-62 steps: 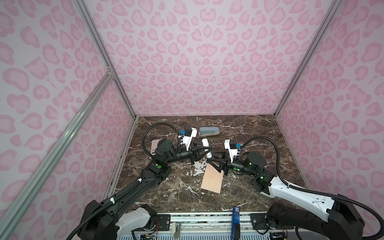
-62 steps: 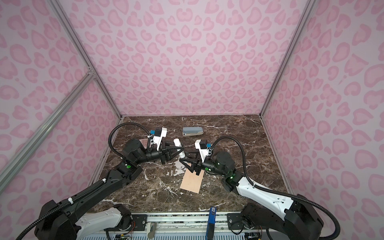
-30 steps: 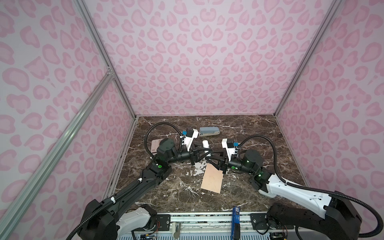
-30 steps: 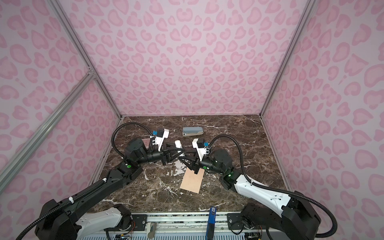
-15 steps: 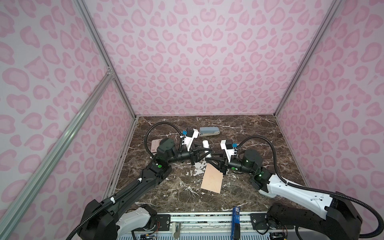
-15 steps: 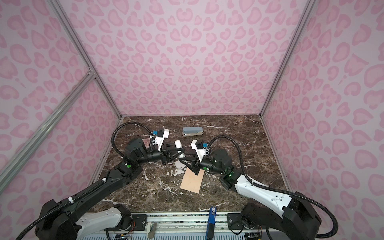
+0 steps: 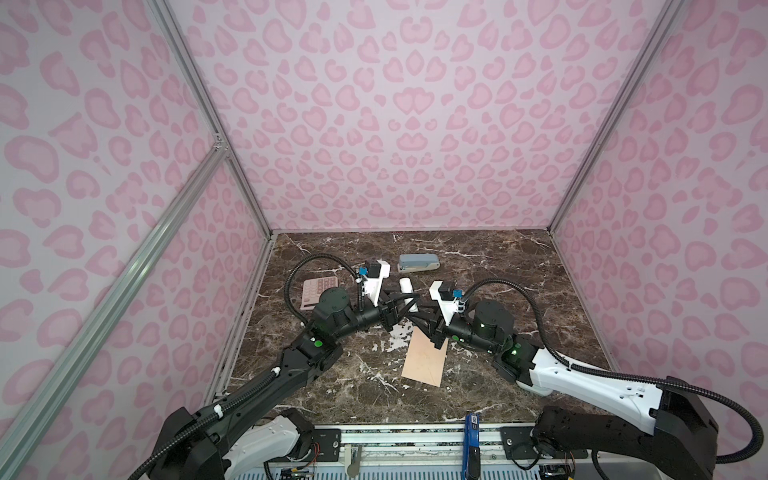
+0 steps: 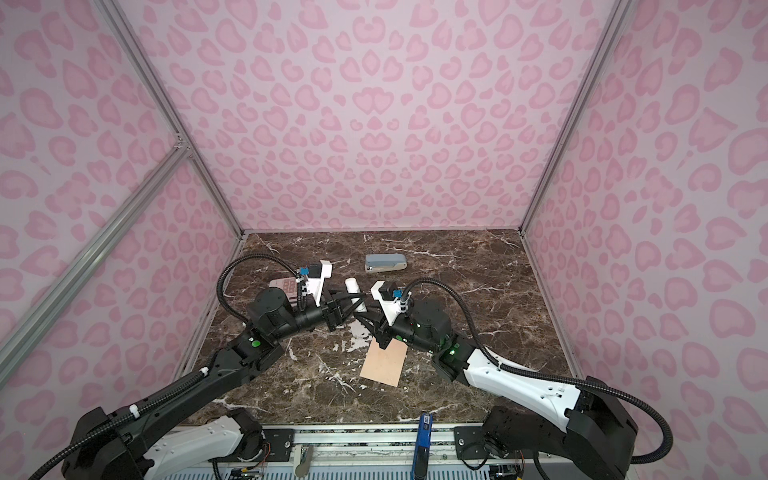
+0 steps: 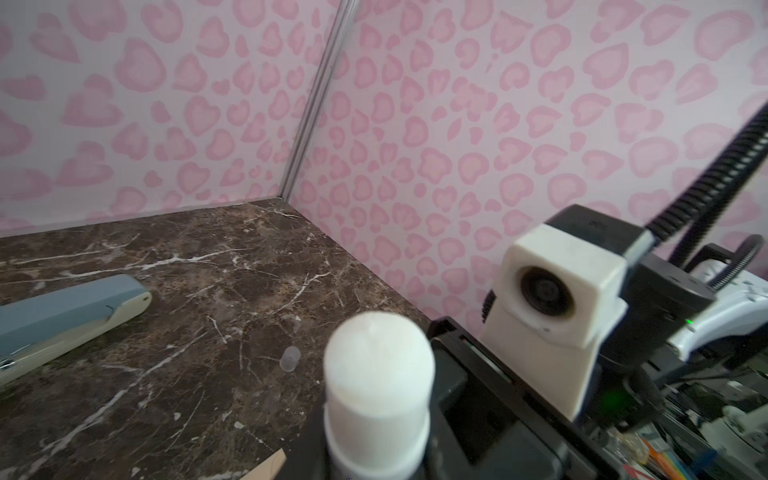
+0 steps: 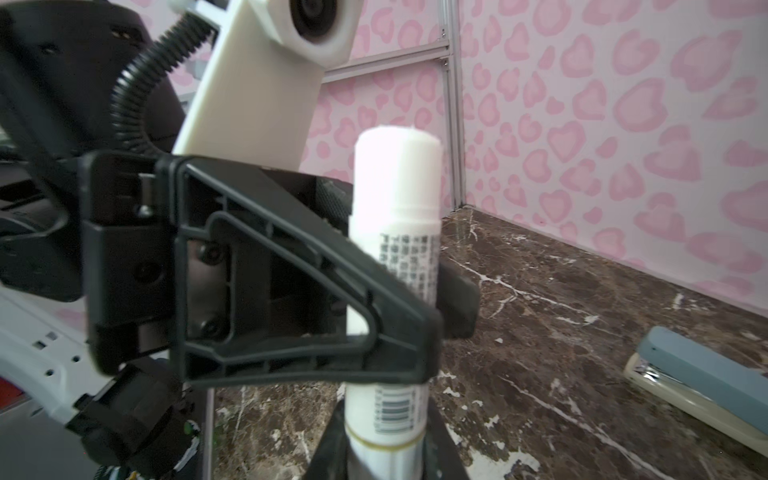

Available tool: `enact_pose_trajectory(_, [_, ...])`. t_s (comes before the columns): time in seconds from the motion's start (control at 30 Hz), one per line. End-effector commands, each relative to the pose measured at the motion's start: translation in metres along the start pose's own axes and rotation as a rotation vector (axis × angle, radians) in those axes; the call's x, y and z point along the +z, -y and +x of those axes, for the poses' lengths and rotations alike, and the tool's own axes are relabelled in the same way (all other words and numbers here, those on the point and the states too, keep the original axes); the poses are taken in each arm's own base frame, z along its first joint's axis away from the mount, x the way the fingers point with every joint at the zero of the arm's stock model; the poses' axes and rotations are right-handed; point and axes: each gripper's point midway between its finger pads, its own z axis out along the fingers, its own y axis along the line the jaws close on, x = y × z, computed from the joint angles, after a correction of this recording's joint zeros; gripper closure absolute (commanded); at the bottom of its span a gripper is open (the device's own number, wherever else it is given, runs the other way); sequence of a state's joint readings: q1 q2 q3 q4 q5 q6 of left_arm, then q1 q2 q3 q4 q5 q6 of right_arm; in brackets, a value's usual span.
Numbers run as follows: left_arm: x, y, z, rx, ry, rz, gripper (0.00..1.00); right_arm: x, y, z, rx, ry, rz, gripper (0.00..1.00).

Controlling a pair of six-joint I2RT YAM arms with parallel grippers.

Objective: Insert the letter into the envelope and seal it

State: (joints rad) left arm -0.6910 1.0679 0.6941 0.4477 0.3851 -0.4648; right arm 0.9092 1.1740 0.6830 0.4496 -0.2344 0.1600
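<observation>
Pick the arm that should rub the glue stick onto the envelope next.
Left, probably. The left gripper clamps the glue stick around its middle, a firm hold for pressing. The right gripper only pinches the base end. The envelope lies on the table close by both, so reach looks about equal.

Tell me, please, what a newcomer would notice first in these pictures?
Pink heart-spotted walls enclose the dark marble table. At mid-table both arms' jaws clamp one white glue stick, with the peach envelope lying flat on the near side of them.
</observation>
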Motion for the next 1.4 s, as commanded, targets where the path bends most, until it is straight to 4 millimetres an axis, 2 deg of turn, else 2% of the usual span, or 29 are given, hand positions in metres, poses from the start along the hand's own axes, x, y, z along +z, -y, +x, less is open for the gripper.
enact_pose_trajectory(0.0, [0.0,-0.026,-0.008,-0.009,0.079,-0.194,0.96,0.005,0.012,-0.03,-0.122,0.128,0.179,0.83])
enact_pose_trajectory(0.13, [0.003,-0.033,-0.014,-0.043,0.161,-0.262,0.96,0.012,0.012,-0.041,-0.197,0.179,0.334,0.84])
enact_pose_trajectory(0.3, [0.009,-0.035,-0.02,-0.077,0.214,-0.285,0.96,0.023,0.006,-0.041,-0.25,0.192,0.432,0.82])
enact_pose_trajectory(0.47, [0.012,-0.037,-0.019,-0.093,0.225,-0.295,0.96,0.03,0.0,-0.035,-0.276,0.195,0.453,0.81])
enact_pose_trajectory(0.87, [0.012,-0.042,-0.016,-0.089,0.217,-0.32,0.96,0.029,-0.002,-0.035,-0.29,0.207,0.471,0.77])
enact_pose_trajectory(0.97, [0.008,-0.043,-0.017,-0.075,0.213,-0.338,0.96,0.025,-0.001,-0.035,-0.289,0.196,0.474,0.68])
enact_pose_trajectory(1.03, [0.003,-0.045,-0.02,-0.064,0.215,-0.356,0.96,0.021,-0.001,-0.034,-0.281,0.179,0.464,0.6])
enact_pose_trajectory(1.13, [-0.008,-0.046,-0.028,-0.053,0.222,-0.358,0.96,0.013,-0.007,-0.028,-0.283,0.14,0.387,0.52])
enact_pose_trajectory(1.27, [-0.021,-0.048,-0.04,-0.058,0.214,-0.313,0.96,0.0,-0.013,-0.018,-0.228,0.066,0.224,0.49])
enact_pose_trajectory(1.37, [-0.026,-0.041,-0.046,-0.049,0.197,-0.224,0.96,-0.012,-0.016,-0.014,-0.213,0.029,0.125,0.5])
